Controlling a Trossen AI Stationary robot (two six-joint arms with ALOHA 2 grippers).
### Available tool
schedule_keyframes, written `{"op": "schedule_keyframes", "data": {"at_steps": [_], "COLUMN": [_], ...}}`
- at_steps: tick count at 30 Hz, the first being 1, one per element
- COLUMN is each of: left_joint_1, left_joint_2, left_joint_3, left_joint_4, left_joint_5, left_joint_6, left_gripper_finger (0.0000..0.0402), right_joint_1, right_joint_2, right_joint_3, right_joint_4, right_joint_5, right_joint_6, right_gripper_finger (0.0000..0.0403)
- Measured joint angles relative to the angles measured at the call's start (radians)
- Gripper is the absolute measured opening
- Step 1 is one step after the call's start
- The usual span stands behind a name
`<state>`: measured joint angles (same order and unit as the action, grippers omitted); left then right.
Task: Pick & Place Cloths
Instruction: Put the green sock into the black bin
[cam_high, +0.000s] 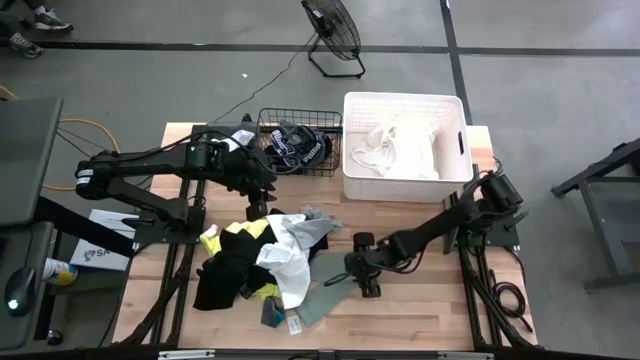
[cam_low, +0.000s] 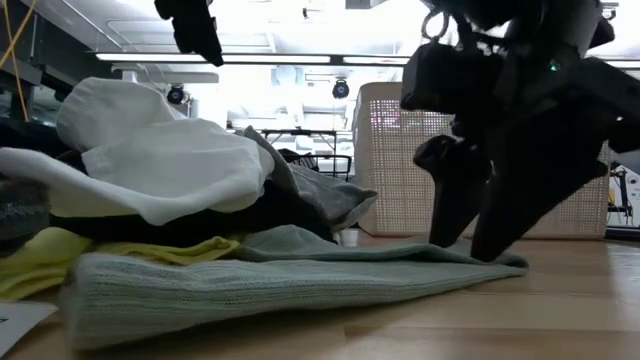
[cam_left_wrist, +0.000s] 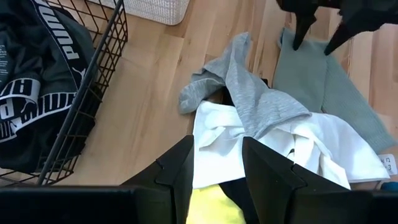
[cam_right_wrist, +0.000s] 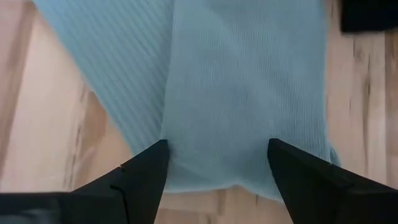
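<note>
Reaching down to the table, the right gripper (cam_right_wrist: 217, 168) has its two fingers wide apart, one on each side of the end of a flat green cloth (cam_right_wrist: 242, 93). The tips stand on or just above the cloth, and nothing is pinched yet. The wood table (cam_high: 420, 300) shows right under the cloth's edge, just ahead of the fingers. In the low view the same dark fingers (cam_low: 455, 200) stand on the far end of the long green cloth, which lies flat.

The left gripper (cam_left_wrist: 217, 168) hangs above the pile (cam_high: 262, 255). Its fingers are a little apart with nothing between them. Below them lie a white cloth (cam_left_wrist: 249, 137) and a bit of yellow cloth (cam_left_wrist: 211, 208). Just past them a grey cloth (cam_left_wrist: 249, 93) drapes over the white one.

Some of the job looks done. A black cloth with white letters (cam_left_wrist: 31, 93) sits in the wire basket (cam_high: 300, 118), off to the side of the left fingers. White cloth (cam_high: 400, 150) lies in the white tub (cam_high: 352, 180).

A lot is left, I think. The pile on the table holds black, white, yellow and grey cloths. The green one looks like the next to go, once the right fingers close on it.
</note>
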<state>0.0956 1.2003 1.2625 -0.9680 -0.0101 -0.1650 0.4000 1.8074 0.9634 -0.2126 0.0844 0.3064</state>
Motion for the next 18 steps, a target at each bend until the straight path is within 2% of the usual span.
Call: {"op": "schedule_keyframes", "data": {"at_steps": [9,14,18], "left_joint_1": [0.0,0.0,0.0], "left_joint_2": [0.0,0.0,0.0], "left_joint_3": [0.0,0.0,0.0], "left_joint_4": [0.002,0.002,0.003], "left_joint_5": [0.0,0.0,0.0], "left_joint_6": [0.0,0.0,0.0], "left_gripper_finger": [0.0131,0.0131,0.0131], "right_joint_1": [-0.033,-0.045,-0.052], "right_joint_2": [0.012,0.01,0.01], "right_joint_3": [0.003,0.005,0.005], "right_joint_4": [-0.035,-0.108,-0.141], "right_joint_5": [-0.029,-0.032,-0.035], "right_joint_6": [-0.022,-0.014,-0.011], "right_gripper_finger": [0.02,0.0136,0.0068]}}
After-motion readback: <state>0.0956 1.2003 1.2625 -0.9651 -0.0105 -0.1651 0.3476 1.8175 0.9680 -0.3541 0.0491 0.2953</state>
